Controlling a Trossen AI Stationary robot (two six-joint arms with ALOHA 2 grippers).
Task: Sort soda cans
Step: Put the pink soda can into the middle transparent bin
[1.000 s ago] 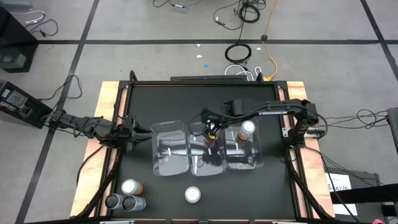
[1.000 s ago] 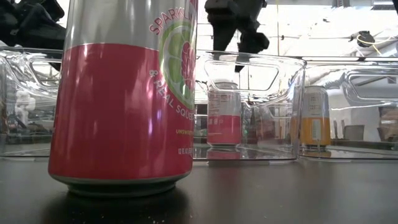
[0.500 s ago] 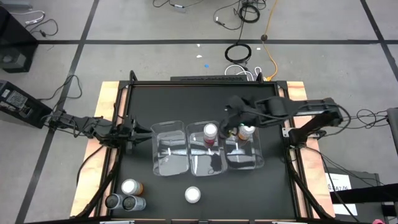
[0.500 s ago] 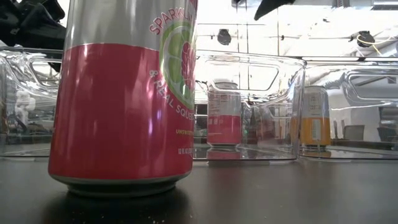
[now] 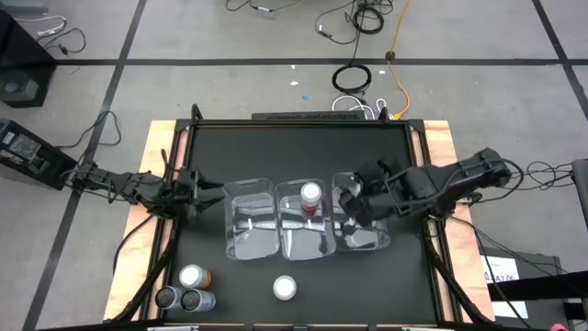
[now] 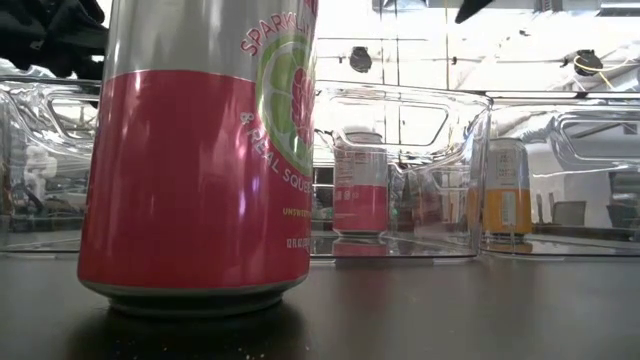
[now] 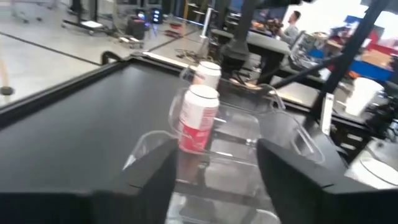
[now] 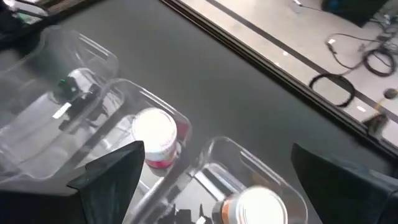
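Two cans are binned: a red one [image 5: 310,195] at center, an orange one [image 8: 258,208] beside it. Three wait around 7 o'clock. My right gripper [image 5: 354,204] is wide, empty.

orange can [image 5: 360,204] hidden under right arm in high view, near pink can [image 6: 200,150] top cropped

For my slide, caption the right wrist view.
Open right gripper above clear bins holding a red can and an orange can.

The nearest red-pink soda can [image 6: 195,150] reads "SPARKLIN" along its silver top band and "REAL SQUE" beside a fruit emblem.
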